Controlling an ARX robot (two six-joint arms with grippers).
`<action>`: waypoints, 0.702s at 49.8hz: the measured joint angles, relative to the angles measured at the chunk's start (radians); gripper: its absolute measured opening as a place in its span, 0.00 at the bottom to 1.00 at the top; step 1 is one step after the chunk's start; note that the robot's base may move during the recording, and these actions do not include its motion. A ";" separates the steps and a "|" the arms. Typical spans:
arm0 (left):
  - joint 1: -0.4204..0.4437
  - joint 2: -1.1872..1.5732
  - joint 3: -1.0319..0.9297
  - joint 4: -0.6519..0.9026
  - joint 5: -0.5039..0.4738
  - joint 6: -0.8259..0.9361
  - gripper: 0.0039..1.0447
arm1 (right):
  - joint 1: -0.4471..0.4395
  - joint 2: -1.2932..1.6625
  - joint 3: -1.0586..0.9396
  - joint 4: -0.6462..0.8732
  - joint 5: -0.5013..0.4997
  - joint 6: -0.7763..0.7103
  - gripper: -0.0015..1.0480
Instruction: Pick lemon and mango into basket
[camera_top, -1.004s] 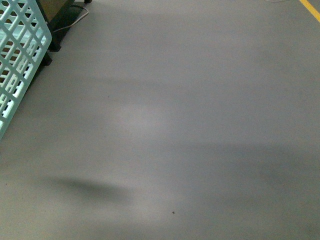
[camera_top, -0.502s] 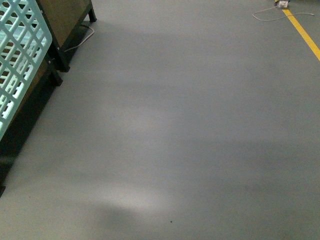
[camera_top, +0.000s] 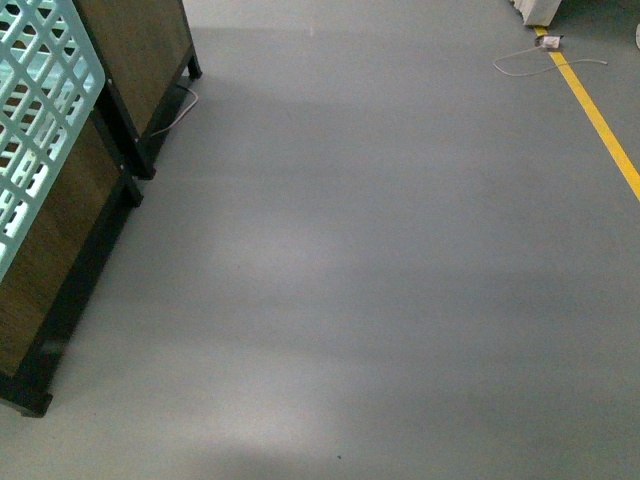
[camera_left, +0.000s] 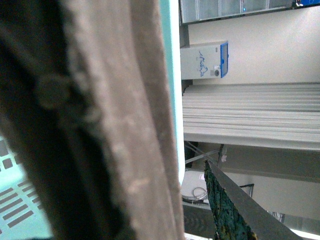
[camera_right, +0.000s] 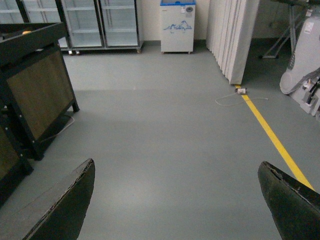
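- While the brown handle of the basket fills the left wrist view, only one finger of the left gripper shows beside it. Whether that claw is clamped on the handle cannot be told. A loose hold could let the basket swing or drop.
- The basket shows at the front view's left edge with its slotted wall slanting. The dark-framed wooden cabinets stand behind it, so a careless swing could knock the wall against a frame.
- Neither the lemon nor the mango appears in any view, inside the basket or out. The risk is that the robot searches the bare floor to the basket's right and finds nothing.
- The right gripper hangs over the floor right of the basket, jaws spread wide and empty, so no fruit is secured.
- Farthest from the basket, a white cable lies by the yellow line. If the base rolls that way, the cable could snag it.
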 joint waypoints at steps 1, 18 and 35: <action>0.000 0.000 0.000 0.000 0.000 0.001 0.27 | 0.000 0.000 0.000 0.000 0.000 0.000 0.92; 0.000 0.000 0.000 0.000 0.001 0.000 0.27 | 0.000 0.000 0.000 0.000 0.000 0.000 0.92; 0.000 0.000 0.000 0.000 0.001 0.000 0.27 | 0.000 0.000 0.000 0.000 0.000 0.000 0.92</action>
